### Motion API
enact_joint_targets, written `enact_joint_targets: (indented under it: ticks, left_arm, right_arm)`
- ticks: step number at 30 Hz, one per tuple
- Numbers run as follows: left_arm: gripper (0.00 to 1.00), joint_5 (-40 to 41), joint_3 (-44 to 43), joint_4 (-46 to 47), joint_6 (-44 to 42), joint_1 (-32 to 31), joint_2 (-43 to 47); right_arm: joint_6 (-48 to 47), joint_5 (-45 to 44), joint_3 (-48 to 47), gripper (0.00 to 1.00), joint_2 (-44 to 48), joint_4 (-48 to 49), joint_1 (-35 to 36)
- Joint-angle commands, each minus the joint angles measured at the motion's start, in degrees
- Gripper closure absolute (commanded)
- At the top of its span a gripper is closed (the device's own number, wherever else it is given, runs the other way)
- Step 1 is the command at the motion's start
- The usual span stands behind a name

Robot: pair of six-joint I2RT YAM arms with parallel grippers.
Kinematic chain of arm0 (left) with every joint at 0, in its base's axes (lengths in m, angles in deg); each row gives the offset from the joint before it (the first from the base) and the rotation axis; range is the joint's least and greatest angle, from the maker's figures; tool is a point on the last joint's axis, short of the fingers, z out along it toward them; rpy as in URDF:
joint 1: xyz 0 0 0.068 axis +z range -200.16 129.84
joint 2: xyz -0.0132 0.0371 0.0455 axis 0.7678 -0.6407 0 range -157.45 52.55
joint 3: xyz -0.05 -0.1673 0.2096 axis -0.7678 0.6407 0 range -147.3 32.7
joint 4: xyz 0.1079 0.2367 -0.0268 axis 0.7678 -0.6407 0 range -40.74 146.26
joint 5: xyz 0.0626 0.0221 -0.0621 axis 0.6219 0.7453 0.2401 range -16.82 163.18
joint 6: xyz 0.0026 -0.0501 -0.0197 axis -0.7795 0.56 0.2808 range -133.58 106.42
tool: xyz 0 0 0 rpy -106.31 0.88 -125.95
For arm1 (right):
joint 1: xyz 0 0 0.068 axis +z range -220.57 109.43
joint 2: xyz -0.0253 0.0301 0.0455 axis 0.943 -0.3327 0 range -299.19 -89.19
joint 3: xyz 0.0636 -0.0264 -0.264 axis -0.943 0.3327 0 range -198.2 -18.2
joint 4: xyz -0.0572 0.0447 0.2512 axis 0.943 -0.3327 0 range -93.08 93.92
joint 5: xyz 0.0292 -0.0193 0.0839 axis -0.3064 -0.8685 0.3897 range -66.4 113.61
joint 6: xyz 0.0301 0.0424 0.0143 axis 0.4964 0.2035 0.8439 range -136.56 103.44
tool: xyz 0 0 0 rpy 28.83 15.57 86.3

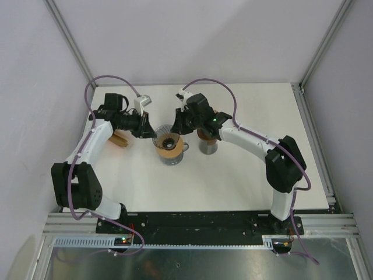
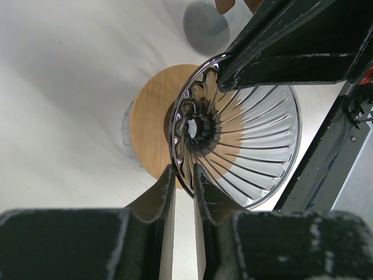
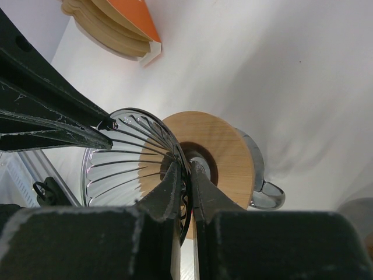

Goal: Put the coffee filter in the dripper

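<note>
The glass dripper [image 1: 169, 143] is held up by both grippers above the wooden collar [image 2: 151, 116], with nothing inside its ribbed cone. The left gripper [image 2: 183, 186] is at the dripper's left rim, fingers drawn close together with the glass edge between them. The right gripper [image 3: 186, 186] is at the dripper's far right rim, nipped nearly closed on the edge. The handle [image 3: 268, 195] of the glass jug below shows in the right wrist view, partly cut off behind the collar. The coffee filter [image 3: 111, 29] lies in a stack on the table left of the dripper, well apart from it. The stack is half hidden under the left arm from above, and whether its orange wrapper [image 3: 131, 14] bears print cannot be made out. Right of the dripper, a grey cup [image 1: 208, 147] sits largely covered by the right arm.
</note>
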Motion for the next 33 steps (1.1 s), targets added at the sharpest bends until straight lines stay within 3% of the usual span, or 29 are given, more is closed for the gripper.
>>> enact_joint_targets:
  ticks: [1,11,33]
  left_arm:
    - [0.91,-4.28,0.52,-0.54,0.30,-2.19,-0.18]
    - [0.99,-1.60,1.71,-0.56,-1.50,-2.42,-0.96]
    - [1.00,0.97,5.03,-0.04,-4.67,-2.81,-2.43]
  right_arm:
    - [0.63,-0.13,0.29,1.00,-1.65,4.57,-0.61]
    - [-1.94,-0.74,1.36,1.00,-3.83,4.76,-0.53]
    - [-6.38,-5.50,4.48,1.00,-8.10,2.50,1.40]
